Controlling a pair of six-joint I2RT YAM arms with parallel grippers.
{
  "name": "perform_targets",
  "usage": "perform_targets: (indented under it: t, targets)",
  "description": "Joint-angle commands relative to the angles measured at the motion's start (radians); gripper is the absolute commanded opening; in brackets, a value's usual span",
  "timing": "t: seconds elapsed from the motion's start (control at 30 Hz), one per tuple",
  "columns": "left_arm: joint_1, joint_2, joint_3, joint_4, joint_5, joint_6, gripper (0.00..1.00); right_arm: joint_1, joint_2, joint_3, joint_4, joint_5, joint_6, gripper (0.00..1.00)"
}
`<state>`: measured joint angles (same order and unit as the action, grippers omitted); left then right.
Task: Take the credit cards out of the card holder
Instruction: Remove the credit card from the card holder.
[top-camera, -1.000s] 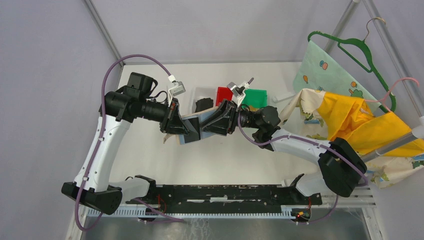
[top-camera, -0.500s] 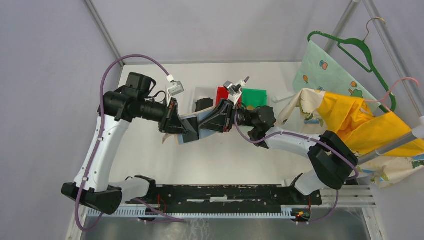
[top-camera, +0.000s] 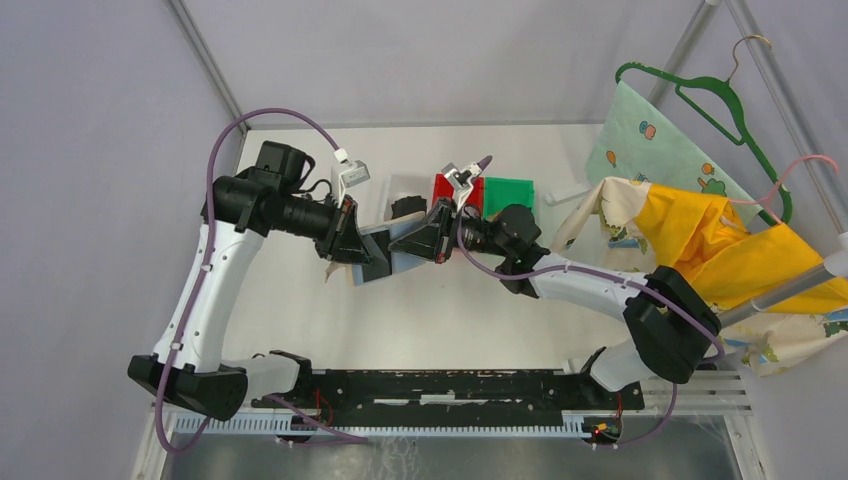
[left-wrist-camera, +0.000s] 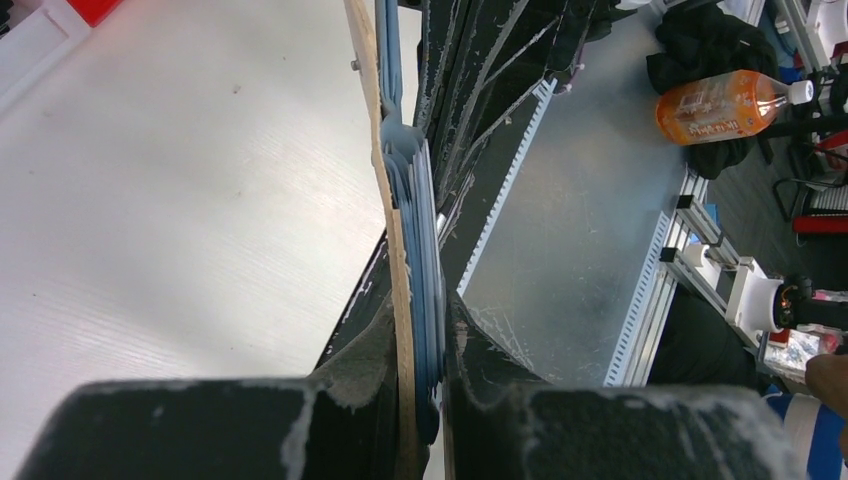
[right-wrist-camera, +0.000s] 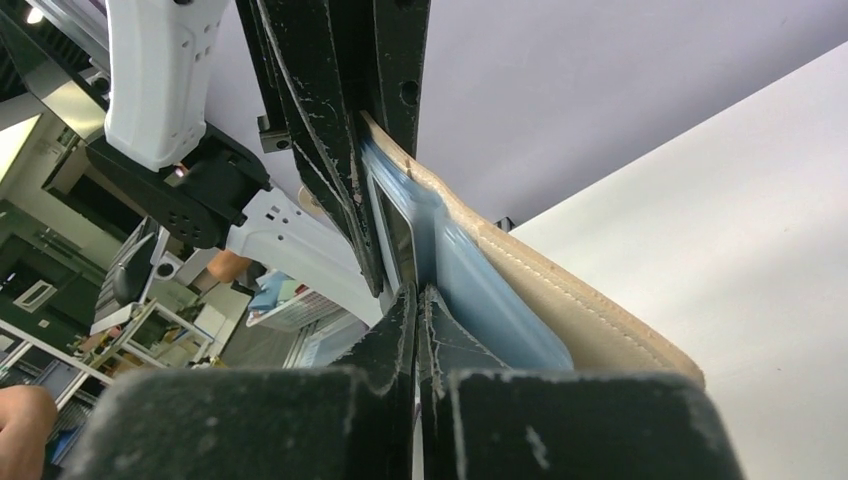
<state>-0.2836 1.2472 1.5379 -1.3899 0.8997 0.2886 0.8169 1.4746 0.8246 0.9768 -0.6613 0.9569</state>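
**Overhead view:** Both arms meet over the middle of the white table (top-camera: 450, 310). The left gripper (top-camera: 362, 250) and right gripper (top-camera: 420, 245) face each other, with the card holder (top-camera: 392, 264) raised off the surface between their fingers. Just beyond the right fingers stand a red bin (top-camera: 444, 186) and a green bin (top-camera: 510, 196). A black lump (top-camera: 405, 208) lies just beyond the gap between the two grippers.

**Left wrist view:** The left gripper (left-wrist-camera: 420, 410) is clamped on the card holder (left-wrist-camera: 402, 290), one finger (left-wrist-camera: 350, 370) on either face. The holder is seen edge-on and runs straight out from the fingertips, its tan cover on the left and a stack of blue-grey pockets (left-wrist-camera: 428, 240) on the right. The other arm's black fingers press against the pocket side at the far end.

**Right wrist view:** The right gripper (right-wrist-camera: 415, 300) has its fingers pressed together, their tips at the mouth of the blue-grey pockets. A credit card (right-wrist-camera: 398, 235) sits in the pocket just past the tips. It is not clear whether the tips are pinching its edge. The holder's stitched tan cover (right-wrist-camera: 560, 300) curves away to the right of the fingers, and the left arm's fingers grip its far end.
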Motion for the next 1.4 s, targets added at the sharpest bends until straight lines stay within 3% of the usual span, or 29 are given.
perform_targets:
  t: [0.0,0.2,0.6,0.63,0.67,0.73,0.8,0.9,1.03,1.2,1.37]
  targets:
    - [-0.029,0.014,0.018,0.088,0.111,-0.025,0.1,0.051,0.021,0.02,0.225,-0.002,0.091,0.0]
    - [-0.028,0.014,0.044,0.063,0.102,0.0,0.14,0.023,-0.006,-0.099,0.413,0.014,0.176,0.0]
    - [-0.029,0.017,0.049,0.064,0.108,-0.007,0.12,0.008,-0.075,-0.17,0.401,0.065,0.139,0.0]
    - [-0.029,0.017,0.049,0.064,0.108,-0.009,0.12,0.01,-0.081,-0.167,0.377,0.072,0.127,0.02]
    - [-0.029,0.017,0.047,0.065,0.108,-0.009,0.12,0.012,-0.088,-0.158,0.34,0.079,0.102,0.12]
    - [-0.029,0.017,0.046,0.071,0.11,-0.017,0.12,0.025,-0.104,-0.139,0.239,0.101,0.036,0.2]
    - [-0.028,0.018,0.046,0.075,0.115,-0.023,0.12,0.038,-0.114,-0.113,0.144,0.129,-0.025,0.37]
    - [-0.029,0.018,0.048,0.079,0.122,-0.028,0.12,0.049,-0.12,-0.085,0.057,0.158,-0.083,0.49]
    - [-0.029,0.015,0.049,0.08,0.123,-0.031,0.12,0.063,-0.125,-0.062,-0.023,0.205,-0.134,0.51]
    - [-0.029,0.015,0.046,0.083,0.13,-0.035,0.12,0.089,-0.128,0.004,-0.192,0.296,-0.22,0.41]
    - [-0.028,0.004,0.044,0.077,0.131,-0.028,0.12,0.077,-0.176,0.001,-0.234,0.305,-0.259,0.5]
